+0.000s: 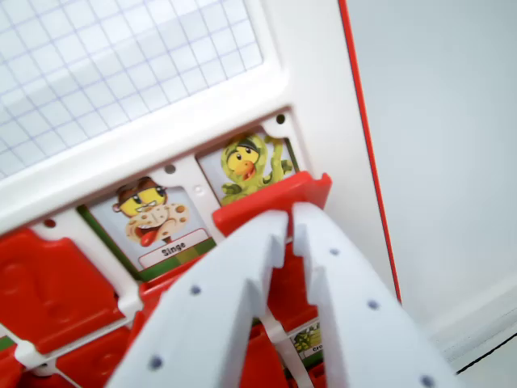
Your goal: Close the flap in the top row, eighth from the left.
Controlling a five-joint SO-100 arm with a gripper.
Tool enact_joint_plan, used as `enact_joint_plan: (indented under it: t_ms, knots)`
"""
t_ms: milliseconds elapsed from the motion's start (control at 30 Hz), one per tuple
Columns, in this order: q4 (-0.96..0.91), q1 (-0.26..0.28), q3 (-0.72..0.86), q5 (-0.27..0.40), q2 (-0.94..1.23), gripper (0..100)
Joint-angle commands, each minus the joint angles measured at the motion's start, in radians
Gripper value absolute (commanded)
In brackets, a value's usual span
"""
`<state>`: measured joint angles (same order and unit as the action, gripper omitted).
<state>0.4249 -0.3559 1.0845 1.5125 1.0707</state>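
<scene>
A white game board [186, 121] with a grid panel [105, 56] at 11 o'clock fills the wrist view; the pale fingers [258, 267] rise from 6 o'clock, nearly together and holding nothing, tips against a raised red flap [271, 196] below a yellow bird picture [246, 166], monkey card [149, 214] at 9 o'clock

Gridded sheet [121, 65] fills upper left. Monkey card labelled "Singe" [153, 220] lower centre-left. Closed red flap [52, 287] at lower left edge. Pale surface [444, 145] beyond red board edge, right side.
</scene>
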Motion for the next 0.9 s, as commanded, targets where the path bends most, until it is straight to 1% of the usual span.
enact_joint_plan:
  t_ms: [0,333,633,867]
  knots:
    - [0.003,0.009,-0.112,0.006,0.035,0]
    - [0.011,0.012,-0.137,-0.008,0.043,0]
    - [0.006,0.028,-0.212,0.005,0.011,0]
    - [0.006,0.031,-0.222,0.011,-0.035,0]
